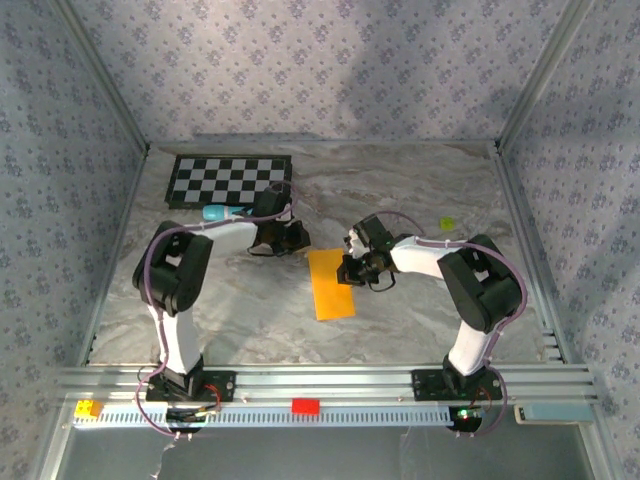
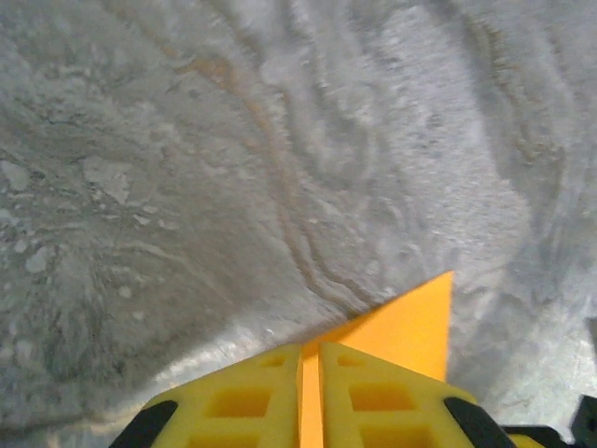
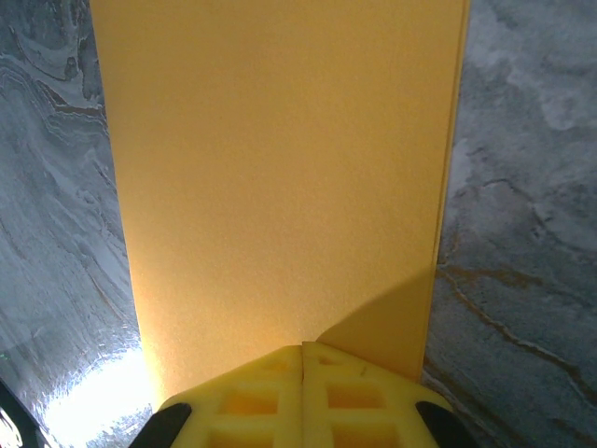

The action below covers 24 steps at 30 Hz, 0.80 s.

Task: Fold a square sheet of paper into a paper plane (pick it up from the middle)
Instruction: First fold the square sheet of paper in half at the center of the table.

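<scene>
Square sheet of paper (image 1: 332, 288) is lying as a long orange rectangle, looks folded in half, in the middle of the marble table (image 1: 230, 320), a bit nearer the right arm and well apart from the checkerboard (image 1: 230, 178) at the far left. Left gripper (image 1: 294, 243) is sitting at the sheet's far left corner. On its wrist cam the yellow fingers (image 2: 261, 383) are nearly touching, with a thin orange line running in the slit between them and a pointed bit of paper poking out beyond, so I'm reading that as still slightly open over the corner. Right gripper (image 1: 350, 270) is resting at the right edge, about halfway along it. On its own cam the fingers (image 3: 364, 411) are pressing fully together and the paper is stretching flat away from them. Whether it's actually nipping the edge or just pressing down as an anchor, I can't tell. What I'm worrying about: the left arm is looking set to bring that corner over for a diagonal fold, and if the right one isn't pinning hard enough, the whole sheet is going to be sliding on that slick marble and the crease is coming out crooked. It'd also be a tiny bite on thin paper, so a pull at a bad angle would be risking the corner slipping out or tearing. And the layers could be fanning apart, since nothing's holding the near end down.
</scene>
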Each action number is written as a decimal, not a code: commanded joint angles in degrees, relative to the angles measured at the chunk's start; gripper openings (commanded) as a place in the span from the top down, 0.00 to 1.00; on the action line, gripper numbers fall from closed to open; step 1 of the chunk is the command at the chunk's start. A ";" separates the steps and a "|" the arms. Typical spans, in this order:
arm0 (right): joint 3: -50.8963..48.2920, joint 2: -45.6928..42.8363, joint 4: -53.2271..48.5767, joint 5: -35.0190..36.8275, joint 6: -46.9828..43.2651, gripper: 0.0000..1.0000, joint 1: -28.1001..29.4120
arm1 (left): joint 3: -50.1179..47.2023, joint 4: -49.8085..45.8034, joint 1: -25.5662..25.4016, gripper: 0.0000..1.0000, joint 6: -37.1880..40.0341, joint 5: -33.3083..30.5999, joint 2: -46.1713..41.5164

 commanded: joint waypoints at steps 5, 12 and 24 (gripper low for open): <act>-2.56 2.59 -8.33 5.93 -0.60 1.00 -0.53 | -0.46 -0.01 -2.95 0.87 1.19 4.20 -4.86; -1.93 3.01 -9.06 6.46 -0.90 1.00 -0.50 | -1.69 1.62 -3.85 0.92 1.89 9.78 0.71; -3.66 2.49 -8.18 6.21 -0.65 1.00 -0.48 | -2.89 1.47 -2.30 0.90 1.24 -0.75 4.90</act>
